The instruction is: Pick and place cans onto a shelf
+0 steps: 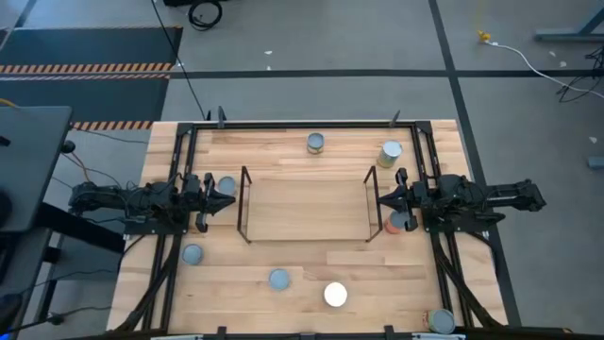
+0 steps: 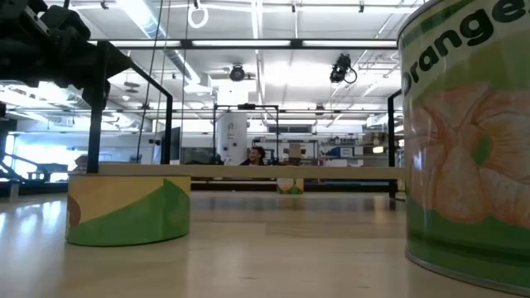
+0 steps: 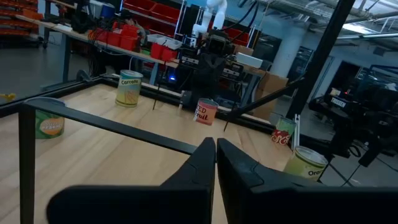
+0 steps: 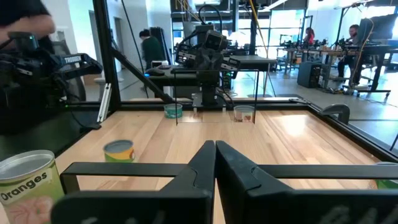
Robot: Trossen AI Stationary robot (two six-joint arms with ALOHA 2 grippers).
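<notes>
My left gripper sits just outside the shelf's left end frame, fingers pressed together, nothing between them. Right gripper mirrors it at the right end frame, fingers also together, empty.

The shelf is a pale wood board, rectangular w/ upright end frames, mid-surface; I see no cans in it. The surface is pale wood planks inside a black metal frame.

Cans are short metal cylinders w/ round silvery tops, scattered around the shelf: one by the left gripper, two near the far edge, one orange-sided by the right gripper, three on the near side incl. a white-topped one, one at the near right corner.

Labels I can read: "Carrots", "Oranges".
</notes>
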